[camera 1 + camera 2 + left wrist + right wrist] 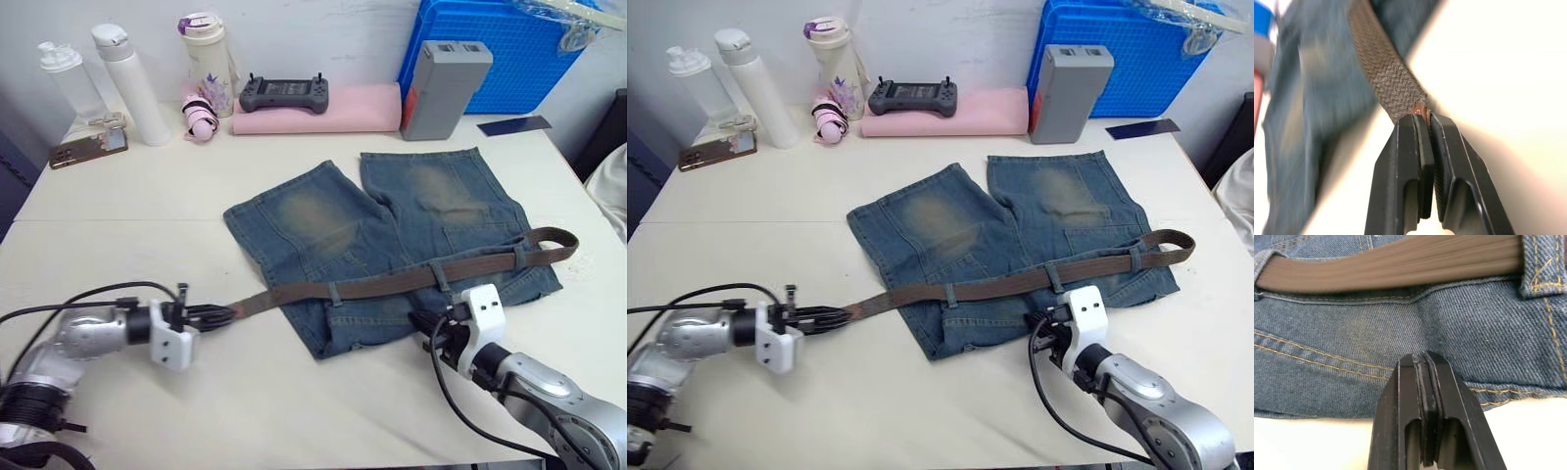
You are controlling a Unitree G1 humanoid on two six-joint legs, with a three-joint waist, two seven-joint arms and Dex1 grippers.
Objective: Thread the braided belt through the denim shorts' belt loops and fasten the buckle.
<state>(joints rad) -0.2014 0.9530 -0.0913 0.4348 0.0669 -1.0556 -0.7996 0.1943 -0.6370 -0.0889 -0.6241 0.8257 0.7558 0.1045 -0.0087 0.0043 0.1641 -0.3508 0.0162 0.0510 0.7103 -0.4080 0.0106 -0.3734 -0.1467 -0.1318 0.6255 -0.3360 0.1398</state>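
Note:
The denim shorts (392, 220) lie flat mid-table, waistband toward me. The braided belt (392, 283) runs along the waistband under three belt loops (334, 292), and its right end curls back past the shorts' right edge (560, 243). The buckle is out of view. My left gripper (220, 313) lies low on the table left of the shorts, shut on the belt's tip (1419, 108). My right gripper (423, 329) is shut, its tips resting against the waistband's lower edge (1352, 382) just below the belt; I see no cloth between the fingers (1410, 382).
Along the back stand bottles (132, 83), a phone (88, 147), a pink rolled cloth (323, 113) with a controller (284, 93) on it, a grey box (443, 88) and a blue crate (509, 49). Bare tabletop (127, 206) lies left of the shorts.

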